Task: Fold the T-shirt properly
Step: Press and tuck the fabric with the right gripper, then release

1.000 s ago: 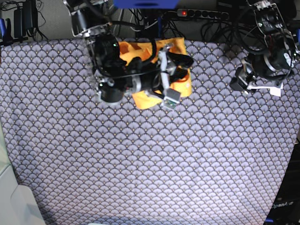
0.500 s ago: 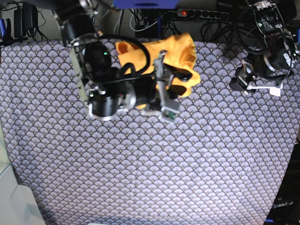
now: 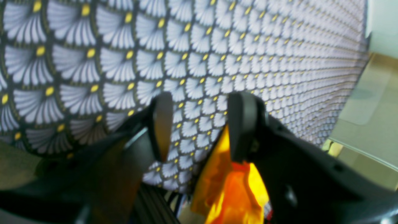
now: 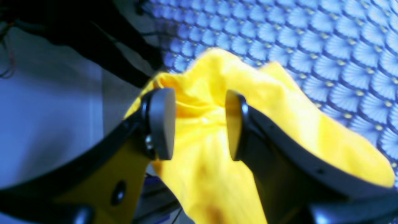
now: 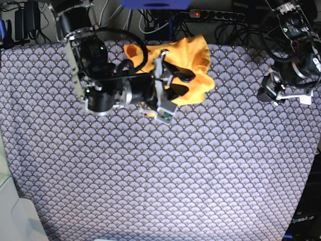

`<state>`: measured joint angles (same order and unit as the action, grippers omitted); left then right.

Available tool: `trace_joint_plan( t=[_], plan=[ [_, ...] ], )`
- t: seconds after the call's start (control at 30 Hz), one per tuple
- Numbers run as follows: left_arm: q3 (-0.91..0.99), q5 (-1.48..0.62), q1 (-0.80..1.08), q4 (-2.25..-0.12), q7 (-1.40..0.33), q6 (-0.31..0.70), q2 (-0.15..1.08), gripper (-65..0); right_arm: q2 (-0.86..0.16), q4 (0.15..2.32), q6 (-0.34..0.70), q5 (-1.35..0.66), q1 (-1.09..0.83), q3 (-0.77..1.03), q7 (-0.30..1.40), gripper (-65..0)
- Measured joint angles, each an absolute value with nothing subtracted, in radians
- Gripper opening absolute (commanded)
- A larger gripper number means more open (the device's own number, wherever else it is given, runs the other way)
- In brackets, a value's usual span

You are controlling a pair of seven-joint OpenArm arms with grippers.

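The yellow-orange T-shirt (image 5: pixel 193 60) lies crumpled in a heap at the back edge of the table, in the middle. My right gripper (image 5: pixel 181 83) hovers over its front part. In the right wrist view that gripper (image 4: pixel 197 96) stands open, and the T-shirt (image 4: pixel 202 149) shows bunched beyond and between its fingers; no pinch on the cloth is visible. My left gripper (image 5: pixel 268 92) hangs at the far right, well away from the shirt. In the left wrist view it (image 3: pixel 199 102) is open with only the table cover behind the gap, and the T-shirt (image 3: pixel 230 189) shows low down.
The blue-grey scallop-patterned table cover (image 5: pixel 150 175) spans the whole table. A power strip with a red light (image 5: pixel 200 13) and loose cables run behind the back edge. A pale surface (image 5: pixel 15 216) sits off the front left corner.
My right arm has swung left and back. The T-shirt heap has opened out further to the right. The left arm has drifted slightly right.
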<state>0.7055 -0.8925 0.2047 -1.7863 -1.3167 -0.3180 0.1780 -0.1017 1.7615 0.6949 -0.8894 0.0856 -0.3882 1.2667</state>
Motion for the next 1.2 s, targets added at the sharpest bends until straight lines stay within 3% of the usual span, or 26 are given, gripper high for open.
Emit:
trace_joint_plan(
  t=[1.2],
  plan=[
    [0.757, -0.892, 0.187, -1.788, -1.380, -0.318, 0.175, -36.8, -0.119, 1.023, 0.694, -0.897, 0.390, -0.778, 0.728, -38.0]
  ],
)
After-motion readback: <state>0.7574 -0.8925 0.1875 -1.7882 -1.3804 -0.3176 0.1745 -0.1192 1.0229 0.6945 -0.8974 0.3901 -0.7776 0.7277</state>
